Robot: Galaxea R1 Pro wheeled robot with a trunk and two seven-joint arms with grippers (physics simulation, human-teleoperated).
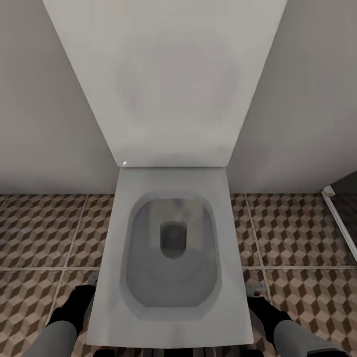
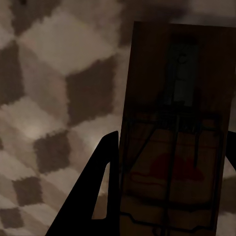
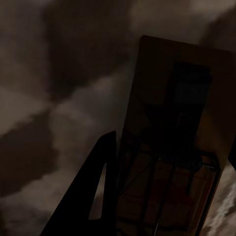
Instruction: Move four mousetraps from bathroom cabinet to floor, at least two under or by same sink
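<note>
A white toilet [image 1: 171, 258] with its lid raised against the wall sits square in front of the robot, the cube-patterned bathroom floor [image 1: 44, 233] spreading to either side. Both arms hang low beside the bowl. In the left wrist view the left gripper [image 2: 167, 187] is clamped on a mousetrap [image 2: 177, 132], its tan board, dark wire and red spot held just above the tiles. In the right wrist view the right gripper [image 3: 167, 191] grips a second mousetrap [image 3: 172, 142] in much the same way, though deep shadow blurs that board's details and the floor behind it
</note>
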